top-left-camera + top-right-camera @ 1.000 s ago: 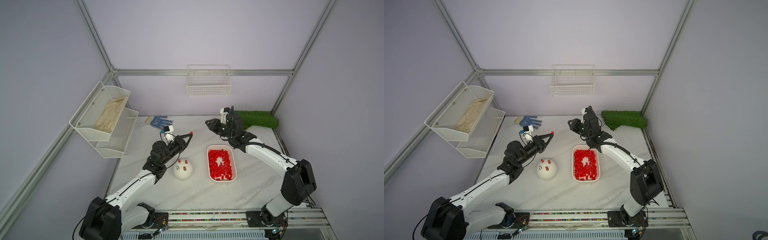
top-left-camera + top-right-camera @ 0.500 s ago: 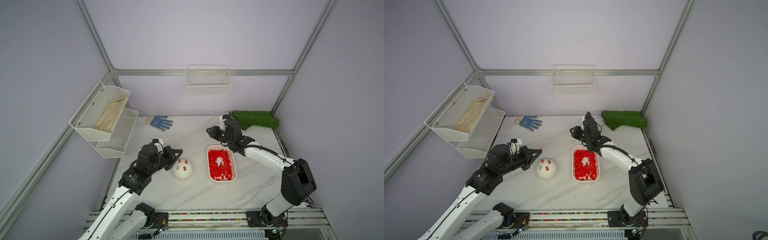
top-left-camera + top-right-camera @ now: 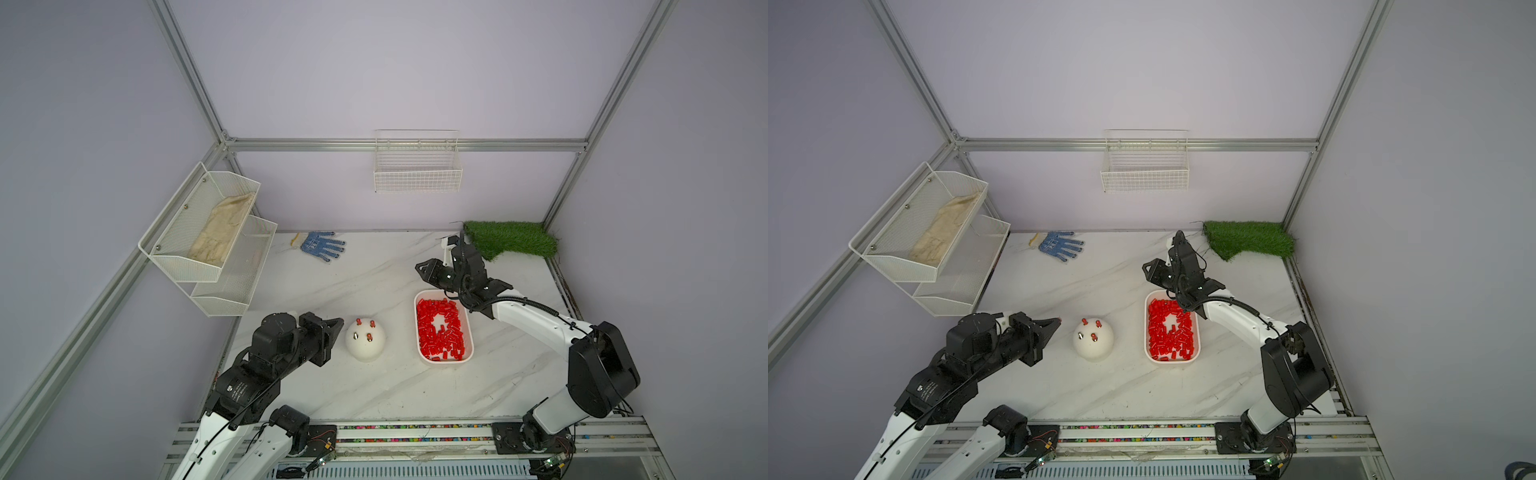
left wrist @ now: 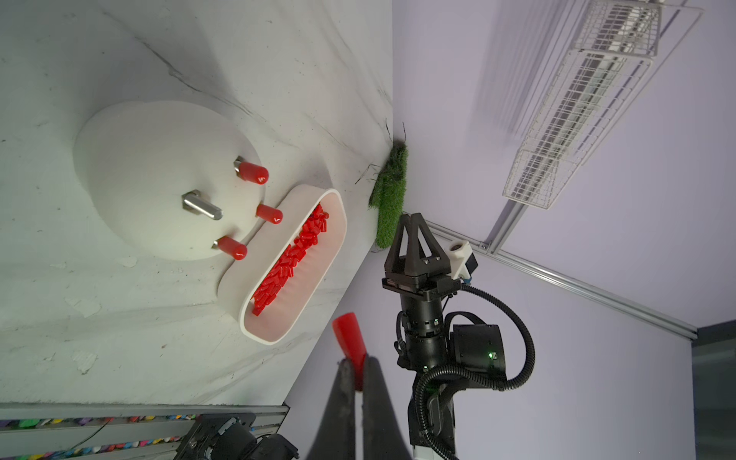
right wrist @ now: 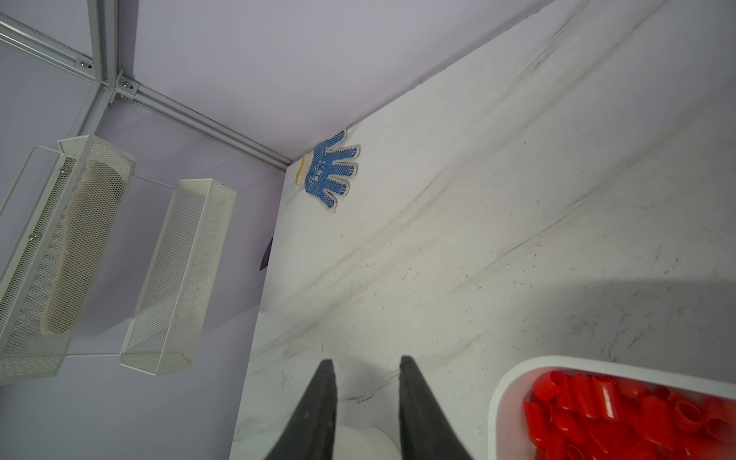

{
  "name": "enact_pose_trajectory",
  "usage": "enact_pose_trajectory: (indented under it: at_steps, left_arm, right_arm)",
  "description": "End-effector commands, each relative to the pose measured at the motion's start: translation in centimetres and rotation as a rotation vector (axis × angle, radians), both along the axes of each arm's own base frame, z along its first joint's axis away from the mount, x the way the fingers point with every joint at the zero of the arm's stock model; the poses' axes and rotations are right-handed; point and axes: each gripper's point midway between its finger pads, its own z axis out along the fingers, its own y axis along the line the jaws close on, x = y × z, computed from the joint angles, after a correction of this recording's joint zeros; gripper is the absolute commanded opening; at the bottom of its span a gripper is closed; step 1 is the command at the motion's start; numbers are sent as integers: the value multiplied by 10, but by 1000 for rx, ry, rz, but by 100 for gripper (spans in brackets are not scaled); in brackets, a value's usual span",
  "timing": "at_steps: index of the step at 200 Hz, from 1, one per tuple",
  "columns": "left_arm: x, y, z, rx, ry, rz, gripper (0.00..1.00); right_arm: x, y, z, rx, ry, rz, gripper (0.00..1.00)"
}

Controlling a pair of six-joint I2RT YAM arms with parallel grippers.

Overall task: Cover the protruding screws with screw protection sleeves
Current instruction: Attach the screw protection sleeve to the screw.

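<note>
A white dome (image 3: 365, 345) (image 4: 151, 179) carries the protruding screws: three wear red caps (image 4: 251, 172) and one silver stud (image 4: 201, 205) (image 3: 355, 334) stands bare. Just left of the dome, apart from it, my left gripper (image 3: 341, 320) (image 4: 357, 360) is shut on one red screw protection sleeve (image 4: 348, 334), which sticks out past the fingertips. Several more sleeves (image 3: 440, 332) (image 5: 617, 414) fill a white tray (image 3: 471, 336) to the right of the dome. My right gripper (image 3: 419, 266) (image 5: 364, 360) hovers by the tray's far end, open, with nothing between its fingers.
A blue glove (image 3: 322, 245) lies at the back left of the marble table and a green turf patch (image 3: 511, 241) at the back right. White mesh shelves (image 3: 208, 241) jut from the left wall. A wire basket (image 3: 417, 166) hangs on the back wall.
My left arm has swung forward and down with the sleeve, from behind the dome to its left side. The right gripper has sunk a little toward the tray's far end.
</note>
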Motion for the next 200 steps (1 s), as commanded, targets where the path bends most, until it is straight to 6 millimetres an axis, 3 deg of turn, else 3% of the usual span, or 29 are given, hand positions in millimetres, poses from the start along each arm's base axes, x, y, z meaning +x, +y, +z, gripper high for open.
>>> enact_pose_trajectory:
  at_steps: [1,37,75,141,200]
  left_arm:
    - [-2,5,-10,-54,80,69,0]
    - [-3,9,-17,-71,95,104,0]
    - [3,-6,-40,-136,151,74,0]
    - [12,-13,-73,-132,200,70,0]
    - [22,-23,-85,-137,210,41,0]
  right_arm:
    - [1,-3,12,21,-25,-15,30]
    - [-1,-5,9,7,-19,-25,29]
    - [-2,-5,9,5,-20,-24,29]
    - [-2,-7,11,1,-24,-30,29]
    - [-1,-4,8,-2,-17,-22,29]
